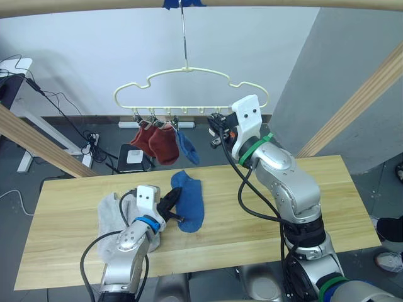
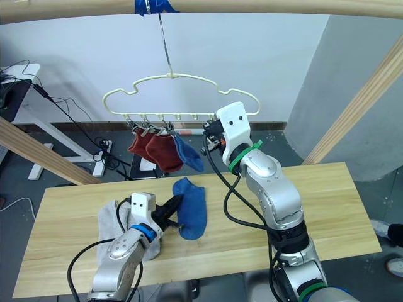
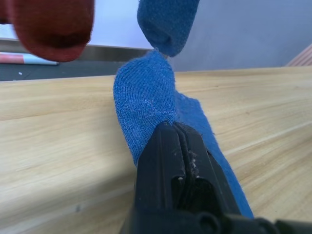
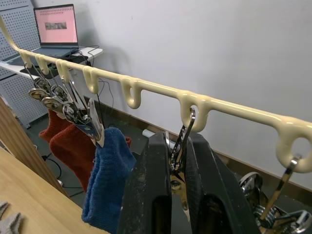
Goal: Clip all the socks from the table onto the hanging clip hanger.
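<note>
Overhead, three socks (image 1: 165,142) hang (two red, one blue); left claw (image 1: 177,210) pinches blue sock (image 1: 189,200), right claw (image 4: 171,195) grips clip (image 4: 179,152).

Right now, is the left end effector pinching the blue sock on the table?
Yes. In the left wrist view the left end effector is shut on a raised fold of the blue sock lying on the table.

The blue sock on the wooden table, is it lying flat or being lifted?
Partly lifted. The left end effector pinches one edge, raising a fold of the blue fabric sock; the rest lies on the light wooden table.
</note>
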`<state>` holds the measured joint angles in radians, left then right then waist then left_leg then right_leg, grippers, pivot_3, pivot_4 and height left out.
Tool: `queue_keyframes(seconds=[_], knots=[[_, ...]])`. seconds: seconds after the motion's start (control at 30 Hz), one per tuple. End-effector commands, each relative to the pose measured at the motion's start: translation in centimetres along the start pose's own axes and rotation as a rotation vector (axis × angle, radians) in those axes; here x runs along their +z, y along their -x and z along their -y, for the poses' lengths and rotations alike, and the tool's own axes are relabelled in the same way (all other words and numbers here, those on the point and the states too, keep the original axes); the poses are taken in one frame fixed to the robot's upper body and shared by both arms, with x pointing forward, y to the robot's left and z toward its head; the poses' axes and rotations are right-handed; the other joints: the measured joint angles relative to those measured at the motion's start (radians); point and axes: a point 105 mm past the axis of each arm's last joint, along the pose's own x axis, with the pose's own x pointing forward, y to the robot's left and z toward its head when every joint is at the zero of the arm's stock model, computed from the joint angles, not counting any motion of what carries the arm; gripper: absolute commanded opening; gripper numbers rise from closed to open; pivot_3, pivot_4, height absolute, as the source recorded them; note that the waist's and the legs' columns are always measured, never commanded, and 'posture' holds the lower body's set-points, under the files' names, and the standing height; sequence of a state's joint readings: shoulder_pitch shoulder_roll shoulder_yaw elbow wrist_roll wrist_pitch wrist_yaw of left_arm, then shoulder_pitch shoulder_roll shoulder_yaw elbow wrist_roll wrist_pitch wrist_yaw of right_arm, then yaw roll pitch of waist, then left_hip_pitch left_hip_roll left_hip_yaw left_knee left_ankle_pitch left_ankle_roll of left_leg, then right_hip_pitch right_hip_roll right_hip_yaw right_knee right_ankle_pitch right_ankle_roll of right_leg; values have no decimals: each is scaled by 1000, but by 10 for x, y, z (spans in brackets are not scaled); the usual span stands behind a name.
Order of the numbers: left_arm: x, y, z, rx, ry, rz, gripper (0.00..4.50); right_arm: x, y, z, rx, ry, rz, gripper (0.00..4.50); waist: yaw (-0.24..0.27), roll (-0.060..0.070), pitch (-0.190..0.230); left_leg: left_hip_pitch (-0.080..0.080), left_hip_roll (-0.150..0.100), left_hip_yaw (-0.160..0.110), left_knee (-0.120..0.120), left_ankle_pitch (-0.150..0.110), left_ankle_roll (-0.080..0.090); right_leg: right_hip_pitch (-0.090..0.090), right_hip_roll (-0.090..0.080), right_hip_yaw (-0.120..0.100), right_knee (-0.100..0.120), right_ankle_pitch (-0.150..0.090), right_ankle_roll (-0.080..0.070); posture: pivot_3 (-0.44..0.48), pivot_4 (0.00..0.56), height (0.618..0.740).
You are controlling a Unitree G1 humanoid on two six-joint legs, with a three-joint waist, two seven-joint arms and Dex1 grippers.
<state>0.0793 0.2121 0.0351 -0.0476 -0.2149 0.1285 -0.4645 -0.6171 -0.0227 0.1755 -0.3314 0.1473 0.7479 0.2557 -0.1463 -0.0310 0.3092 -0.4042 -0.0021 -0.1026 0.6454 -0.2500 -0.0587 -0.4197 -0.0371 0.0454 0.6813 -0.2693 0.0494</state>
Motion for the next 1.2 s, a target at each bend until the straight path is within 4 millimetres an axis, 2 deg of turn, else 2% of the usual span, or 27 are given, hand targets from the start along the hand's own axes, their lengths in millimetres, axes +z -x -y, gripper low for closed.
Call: queue_keyframes(seconds=[0.03, 0.1, 0.23, 0.43, 0.77, 1.2], knots=[[16, 5, 2, -20, -47, 76, 0, 18, 4, -3, 7, 11, 77, 63, 0, 0, 0, 0, 0, 0, 0, 0, 0, 0, 0, 0, 0, 0, 0, -245, 283, 740], [19, 6, 4, -36, -63, 93, 0, 18, 4, -4, 7, 11, 79, 63, 1, 0, 0, 0, 0, 0, 0, 0, 0, 0, 0, 0, 0, 0, 0, -245, 283, 740], [38, 8, 28, -182, -165, 179, 0, 20, 5, -4, 13, 9, 86, 63, 1, 0, 0, 0, 0, 0, 0, 0, 0, 0, 0, 0, 0, 0, 0, -244, 282, 740], [60, 1, 46, -307, -259, 274, 0, 23, 6, -5, 26, -10, 94, 63, 1, 0, 0, 0, -1, 0, 0, 0, 0, 0, 0, 0, 0, 0, 0, -244, 282, 740], [93, -18, 52, -319, -229, 383, 0, 25, 6, -13, 71, -75, 97, 63, -2, 0, 0, 0, -2, 0, 0, 0, 0, 0, 1, 0, 0, 0, 0, -250, 277, 740], [102, -23, 55, -324, -190, 398, 0, 23, 8, -15, 85, -100, 81, 63, -7, 0, 0, 0, -2, 0, 0, 0, 0, 0, 1, 0, 0, 0, 0, -251, 277, 740]])
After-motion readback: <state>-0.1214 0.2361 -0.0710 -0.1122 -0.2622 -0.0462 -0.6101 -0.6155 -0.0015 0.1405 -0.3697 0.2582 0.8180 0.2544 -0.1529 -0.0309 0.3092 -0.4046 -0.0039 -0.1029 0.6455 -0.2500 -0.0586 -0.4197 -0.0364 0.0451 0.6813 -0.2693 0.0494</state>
